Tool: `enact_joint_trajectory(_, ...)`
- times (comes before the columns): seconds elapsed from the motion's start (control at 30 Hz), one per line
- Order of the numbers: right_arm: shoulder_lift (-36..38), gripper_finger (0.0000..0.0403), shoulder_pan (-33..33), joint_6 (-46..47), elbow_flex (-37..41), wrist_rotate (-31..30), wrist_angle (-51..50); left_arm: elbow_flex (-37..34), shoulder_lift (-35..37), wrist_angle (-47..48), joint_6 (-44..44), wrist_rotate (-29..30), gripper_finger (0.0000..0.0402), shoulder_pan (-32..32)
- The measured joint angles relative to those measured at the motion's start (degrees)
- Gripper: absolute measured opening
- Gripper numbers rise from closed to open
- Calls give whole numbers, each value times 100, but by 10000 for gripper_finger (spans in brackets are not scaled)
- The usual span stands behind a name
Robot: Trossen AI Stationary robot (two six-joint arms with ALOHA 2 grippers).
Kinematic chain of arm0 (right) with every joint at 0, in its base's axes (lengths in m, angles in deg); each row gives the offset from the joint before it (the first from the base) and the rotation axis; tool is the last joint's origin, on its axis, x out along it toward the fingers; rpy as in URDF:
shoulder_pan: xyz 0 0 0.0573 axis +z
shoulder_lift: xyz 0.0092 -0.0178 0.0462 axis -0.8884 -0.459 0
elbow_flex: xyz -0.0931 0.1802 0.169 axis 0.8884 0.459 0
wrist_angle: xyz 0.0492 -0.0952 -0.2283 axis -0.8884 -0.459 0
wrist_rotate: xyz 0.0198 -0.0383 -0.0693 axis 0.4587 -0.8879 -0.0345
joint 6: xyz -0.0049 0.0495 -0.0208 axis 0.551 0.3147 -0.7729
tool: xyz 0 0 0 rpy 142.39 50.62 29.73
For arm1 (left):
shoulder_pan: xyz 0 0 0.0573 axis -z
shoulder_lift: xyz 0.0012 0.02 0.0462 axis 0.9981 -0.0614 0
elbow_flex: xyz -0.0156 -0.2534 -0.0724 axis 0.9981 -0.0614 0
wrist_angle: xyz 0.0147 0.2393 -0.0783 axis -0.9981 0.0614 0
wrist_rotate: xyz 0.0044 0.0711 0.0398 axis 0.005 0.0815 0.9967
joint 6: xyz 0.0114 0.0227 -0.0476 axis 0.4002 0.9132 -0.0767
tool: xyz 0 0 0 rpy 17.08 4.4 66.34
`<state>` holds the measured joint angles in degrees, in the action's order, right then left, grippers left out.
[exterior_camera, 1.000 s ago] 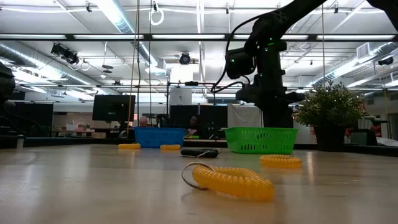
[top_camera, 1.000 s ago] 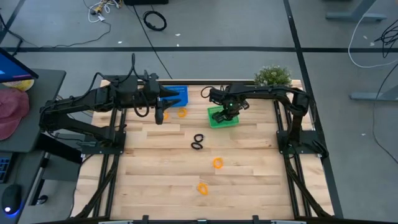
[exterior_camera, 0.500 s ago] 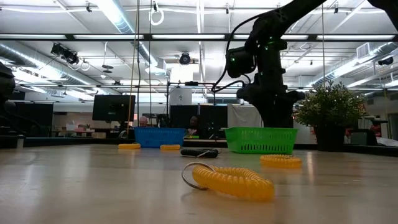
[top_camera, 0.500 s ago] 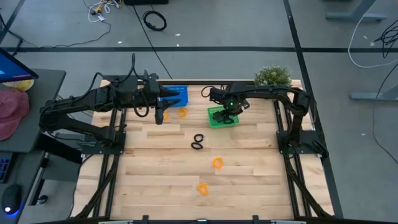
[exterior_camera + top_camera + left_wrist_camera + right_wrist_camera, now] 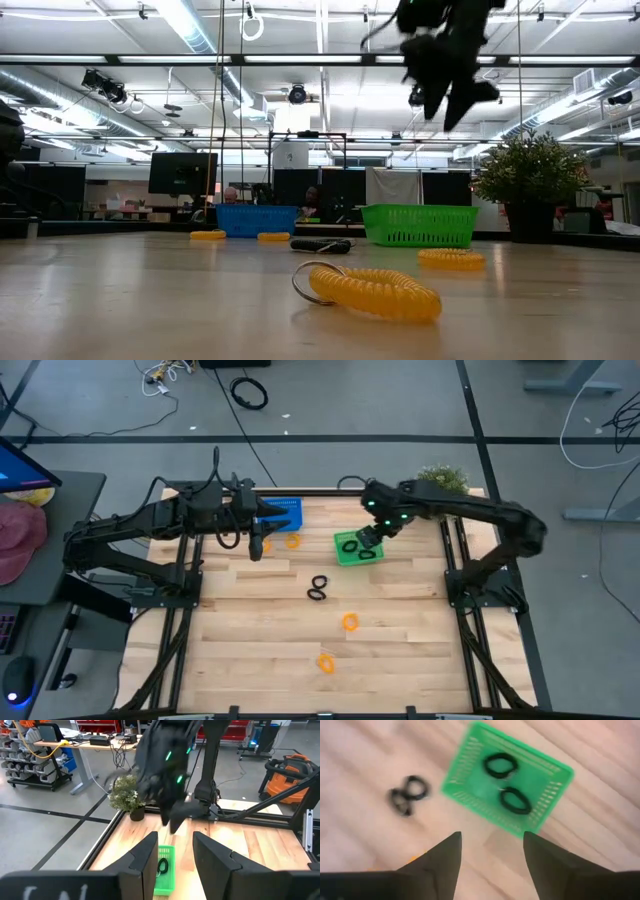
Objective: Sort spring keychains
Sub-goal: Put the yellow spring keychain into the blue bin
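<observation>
Fingers of the right gripper (image 5: 490,851) now spread empty and lifted above the green basket (image 5: 542,802), leaving two black spring keychains (image 5: 500,765) inside, while more wait on the table and the left gripper (image 5: 175,855) hovers part-open near the blue basket (image 5: 285,512).

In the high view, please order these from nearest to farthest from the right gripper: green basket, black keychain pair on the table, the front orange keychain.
1. green basket, just under the right gripper.
2. black keychain pair, at table centre.
3. front orange keychain, near the front edge.

No text, label, brand or number can be read anywhere.
</observation>
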<state>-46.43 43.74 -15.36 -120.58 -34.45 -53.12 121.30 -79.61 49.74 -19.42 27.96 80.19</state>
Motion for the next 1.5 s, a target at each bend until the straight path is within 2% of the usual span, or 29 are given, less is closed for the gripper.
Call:
enact_joint_trajectory(0.17, 907, 201, 393, -333, 0, 527, 139, 0, 0, -4, 11, 0, 126, 0)
enact_joint_trajectory(0.43, 1853, 193, 1562, -683, 0, 670, 1029, 0, -8, -3, 10, 0, 126, 0)
enact_joint_trajectory(0.57, 2000, 192, 1978, -652, 0, 621, 1174, 0, -9, 150, -40, 0, 126, 0)
enact_joint_trajectory(0.8, 2012, 192, 2224, -602, 0, 612, 1424, 0, -11, 219, -617, -3, 126, -1)
enact_joint_trajectory(1.0, 2010, 192, 2301, -1177, 0, 609, 2072, 0, -13, -279, -643, -87, 126, 73)
enact_joint_trajectory(1.13, 2010, 189, 2370, -1698, 0, 635, 2451, 0, -13, -908, -426, -608, 123, 168)
enact_joint_trajectory(1.27, 2067, 150, 2462, -2008, 0, 715, 2630, 4, -11, -1354, -282, -1012, 99, 208)
enact_joint_trajectory(1.4, 2110, 62, 2465, -2063, 0, 963, 2620, 4, -13, -1248, -313, -1103, 53, 202)
enact_joint_trajectory(1.47, 2110, 18, 2463, -1986, 0, 1168, 2625, 4, -13, -1176, -316, -1486, 24, 198)
enact_joint_trajectory(1.5, 2110, 11, 2463, -1966, 0, 1228, 2626, 4, -13, -1131, -329, -1727, 12, 194)
